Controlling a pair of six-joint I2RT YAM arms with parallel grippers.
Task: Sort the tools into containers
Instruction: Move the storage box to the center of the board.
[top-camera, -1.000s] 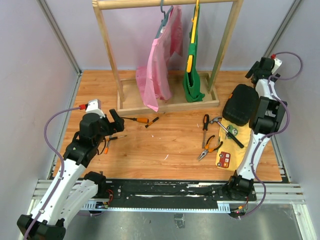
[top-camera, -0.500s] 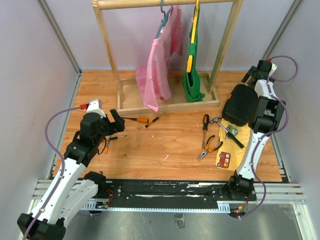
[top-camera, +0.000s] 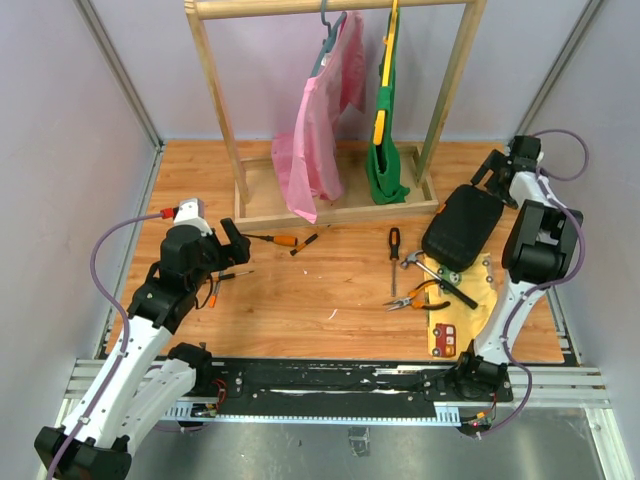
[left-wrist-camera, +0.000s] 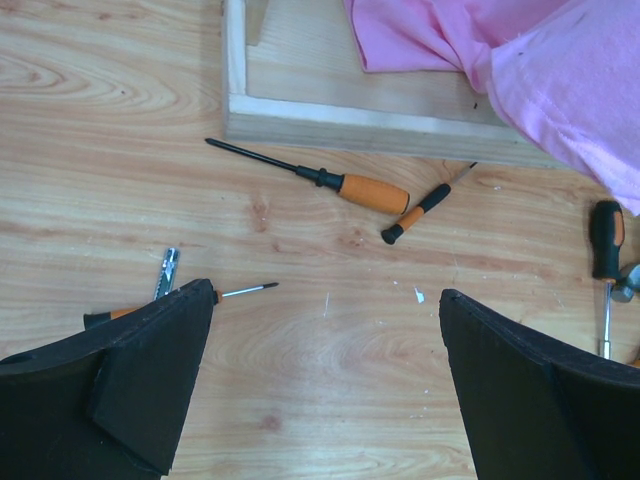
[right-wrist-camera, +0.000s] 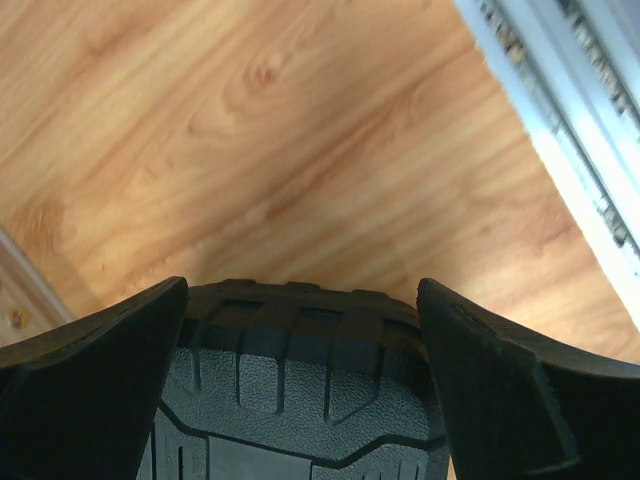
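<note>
Nothing is sorted yet: the case (top-camera: 460, 228) lies shut at right, screwdrivers (left-wrist-camera: 350, 185) and pliers (top-camera: 415, 297) loose on the table (top-camera: 330, 330). My right tool (top-camera: 497, 170) straddles its end, spread; left tool (left-wrist-camera: 325, 380) spread too.

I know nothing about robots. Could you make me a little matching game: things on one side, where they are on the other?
Things:
1. black case
2. pink garment
3. yellow cloth
4. long orange-handled screwdriver

Places:
A. hanging from the wooden rack
B. on the table, ahead of the left gripper
C. far right, at the right gripper
D. under the handle of the hammer

Pairs: 1-C, 2-A, 3-D, 4-B.
</note>
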